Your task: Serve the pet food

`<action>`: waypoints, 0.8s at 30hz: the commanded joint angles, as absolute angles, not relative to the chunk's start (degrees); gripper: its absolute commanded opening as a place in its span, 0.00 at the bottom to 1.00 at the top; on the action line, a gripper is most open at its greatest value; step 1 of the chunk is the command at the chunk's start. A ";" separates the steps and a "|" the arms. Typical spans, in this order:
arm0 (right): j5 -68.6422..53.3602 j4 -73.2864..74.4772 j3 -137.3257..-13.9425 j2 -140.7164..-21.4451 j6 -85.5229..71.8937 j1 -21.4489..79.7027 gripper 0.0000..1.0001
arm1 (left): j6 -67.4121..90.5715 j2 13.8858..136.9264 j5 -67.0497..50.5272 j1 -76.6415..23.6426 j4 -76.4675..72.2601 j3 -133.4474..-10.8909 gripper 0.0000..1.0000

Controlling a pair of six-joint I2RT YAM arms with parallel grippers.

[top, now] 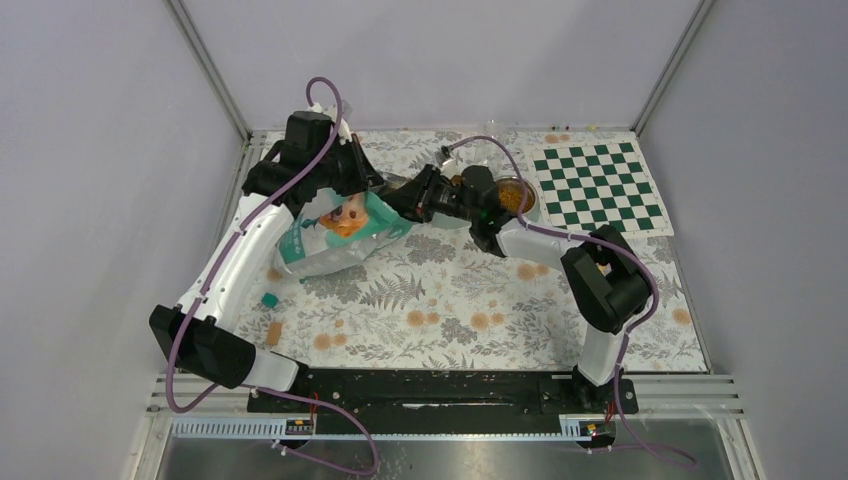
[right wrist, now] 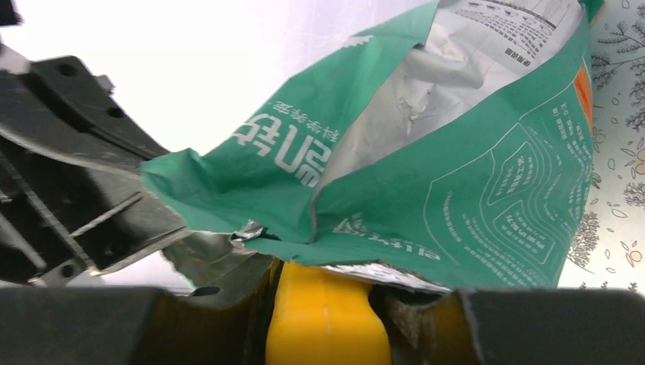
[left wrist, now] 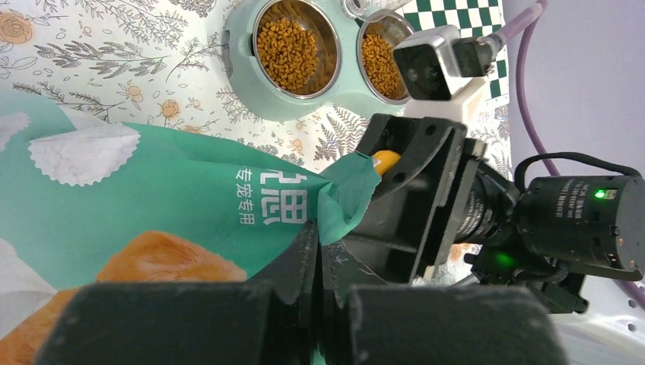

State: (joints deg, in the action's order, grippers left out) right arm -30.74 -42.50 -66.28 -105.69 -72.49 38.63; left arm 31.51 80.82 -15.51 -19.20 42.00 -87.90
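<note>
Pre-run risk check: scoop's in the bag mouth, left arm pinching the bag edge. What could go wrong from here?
1. The left fingers pinch only a thin edge of the bag; it may slip and the mouth collapse onto the scoop.
2. The mouth looks crumpled and narrow, so pulling the scoop out could snag and spill its load.
3. Both bowls already hold kibble; another scoop might overfill them.

Looked down on the whole bench (top: 450, 300) from high over its near edge. Up close on both wrists, faced the same green bag (top: 340, 235) from opposite sides.
</note>
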 commanded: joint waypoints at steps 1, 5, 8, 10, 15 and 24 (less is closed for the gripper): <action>-34.83 -51.39 -63.10 -99.61 -83.05 36.73 0.00 | 30.94 78.27 -15.81 -18.63 34.38 -91.65 0.00; -32.14 -47.22 -60.48 -93.62 -80.00 35.28 0.00 | 28.85 77.83 -12.48 -18.37 35.57 -92.09 0.00; -29.59 -40.45 -59.37 -88.63 -75.60 34.26 0.00 | 27.56 77.43 -10.47 -18.13 36.26 -92.01 0.00; -27.81 -36.46 -58.96 -85.81 -73.09 33.54 0.00 | 27.07 77.12 -9.76 -17.97 36.53 -91.99 0.00; -25.54 -33.39 -57.25 -81.29 -71.62 31.48 0.00 | 26.81 76.48 -9.15 -17.72 36.66 -92.09 0.00; -23.94 -29.36 -56.17 -76.57 -67.22 29.15 0.00 | 27.37 75.56 -9.23 -17.16 36.78 -93.16 0.00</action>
